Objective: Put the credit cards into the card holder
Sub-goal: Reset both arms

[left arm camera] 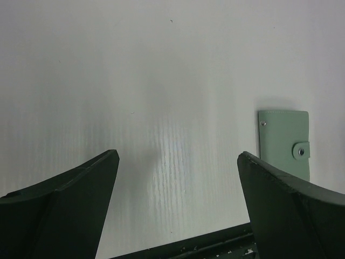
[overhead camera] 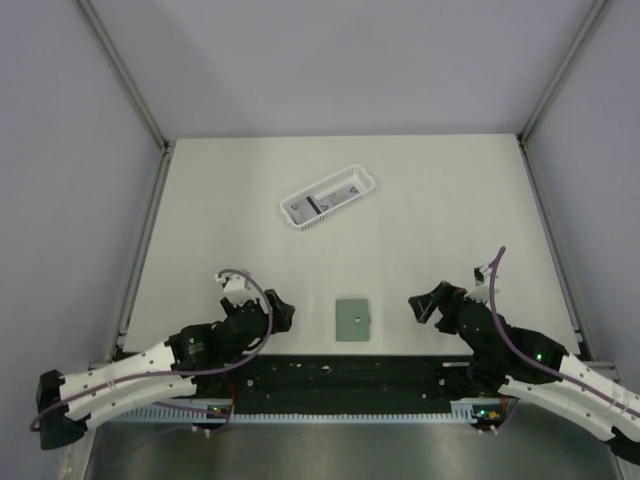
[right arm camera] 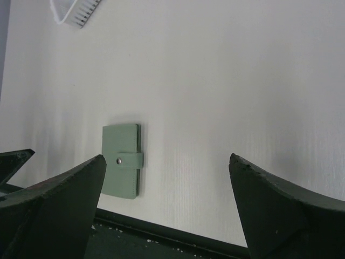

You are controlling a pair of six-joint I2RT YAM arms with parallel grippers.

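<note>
The card holder (overhead camera: 353,320) is a flat sage-green wallet lying shut near the table's front edge, its strap snapped closed; it also shows in the left wrist view (left arm camera: 284,141) and the right wrist view (right arm camera: 121,159). A light-grey credit card (overhead camera: 325,202) with a black stripe lies inside the white basket. My left gripper (overhead camera: 283,312) hovers open to the left of the holder, nothing between its fingers (left arm camera: 178,154). My right gripper (overhead camera: 422,304) stands open to the holder's right, also empty (right arm camera: 167,157).
The white slotted basket (overhead camera: 338,209) sits tilted at mid-table, behind the holder; its corner shows at top left of the right wrist view (right arm camera: 75,13). A black strip (overhead camera: 330,375) runs along the near edge between the arm bases. Metal frame posts flank the table.
</note>
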